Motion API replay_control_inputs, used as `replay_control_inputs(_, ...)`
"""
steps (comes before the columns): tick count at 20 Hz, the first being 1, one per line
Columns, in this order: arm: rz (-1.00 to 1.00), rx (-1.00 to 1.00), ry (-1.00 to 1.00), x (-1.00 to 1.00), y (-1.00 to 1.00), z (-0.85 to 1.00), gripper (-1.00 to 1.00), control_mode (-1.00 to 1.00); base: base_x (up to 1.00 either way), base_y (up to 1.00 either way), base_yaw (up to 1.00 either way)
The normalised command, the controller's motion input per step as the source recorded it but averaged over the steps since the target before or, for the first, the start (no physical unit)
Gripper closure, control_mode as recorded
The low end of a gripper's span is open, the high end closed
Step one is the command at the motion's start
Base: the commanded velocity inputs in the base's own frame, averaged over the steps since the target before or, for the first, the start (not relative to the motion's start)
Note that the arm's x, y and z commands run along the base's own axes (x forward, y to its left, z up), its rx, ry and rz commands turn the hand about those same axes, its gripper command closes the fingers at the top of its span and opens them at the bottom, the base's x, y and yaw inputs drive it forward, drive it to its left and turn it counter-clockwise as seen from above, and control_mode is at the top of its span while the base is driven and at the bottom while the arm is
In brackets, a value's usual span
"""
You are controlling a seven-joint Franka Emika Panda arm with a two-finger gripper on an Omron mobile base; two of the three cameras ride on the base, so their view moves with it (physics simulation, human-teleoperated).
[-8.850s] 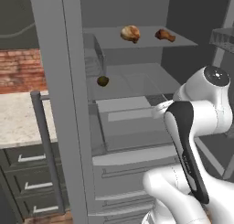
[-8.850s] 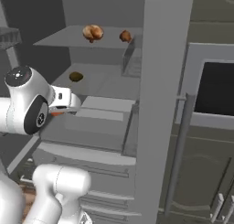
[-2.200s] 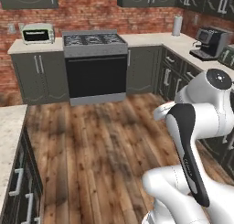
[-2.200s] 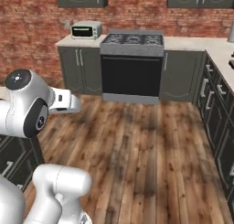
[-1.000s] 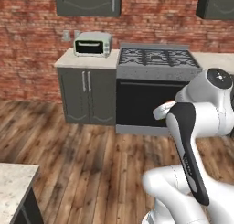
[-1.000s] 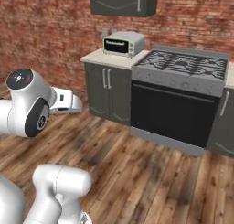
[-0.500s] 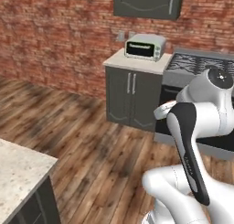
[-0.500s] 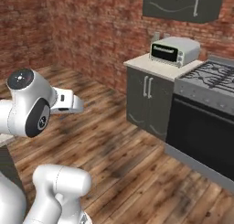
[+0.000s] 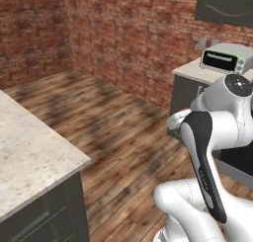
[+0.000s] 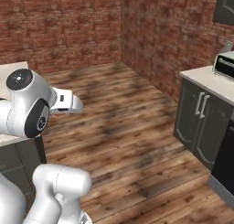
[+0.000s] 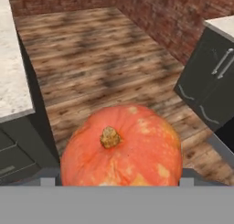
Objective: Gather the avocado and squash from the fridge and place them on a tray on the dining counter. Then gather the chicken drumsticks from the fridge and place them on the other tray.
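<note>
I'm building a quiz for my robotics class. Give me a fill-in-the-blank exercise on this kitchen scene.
1. The round orange-red squash sits between the gripper's fingers with its brown ____ facing the hand camera.
2. The kitchen walls are made of red ____.
3. The silver toaster oven stands on a counter above dark grey ____.
4. The floor is made of ____ planks.

Missing words: stem; brick; cabinets; wood

Red brick walls (image 9: 123, 43) meet in a corner, with a wood plank floor (image 10: 123, 127) in brown tones running between them. There's a dark grey base cabinet (image 10: 199, 120) with a pale stone top along one wall, a toaster oven (image 9: 225, 58) sitting on it, and a dark upper cabinet (image 9: 225, 6) above.
</note>
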Motion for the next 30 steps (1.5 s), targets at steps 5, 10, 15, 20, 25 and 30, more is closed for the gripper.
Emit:
replay_control_inputs(5, 0.0, 0.0, 0.0, 0.0, 0.0, 0.0, 1.0, 1.0, 0.77, -0.53, 0.38)
replay_control_inputs(10, 0.0, 0.0, 0.0, 0.0, 0.0, 0.0, 1.0, 1.0, 0.86, -0.47, 0.33)
replay_control_inputs(15, 0.0, 0.0, 0.0, 0.0, 0.0, 0.0, 1.0, 1.0, 0.85, -0.52, 0.35)
replay_control_inputs(20, 0.0, 0.0, 0.0, 0.0, 0.0, 0.0, 1.0, 1.0, 0.86, -0.55, 0.37)
replay_control_inputs(25, 0.0, 0.0, 0.0, 0.0, 0.0, 0.0, 1.0, 1.0, 0.9, -0.49, 0.36)
replay_control_inputs(30, 0.0, 0.0, 0.0, 0.0, 0.0, 0.0, 1.0, 1.0, 0.98, -0.44, 0.35)
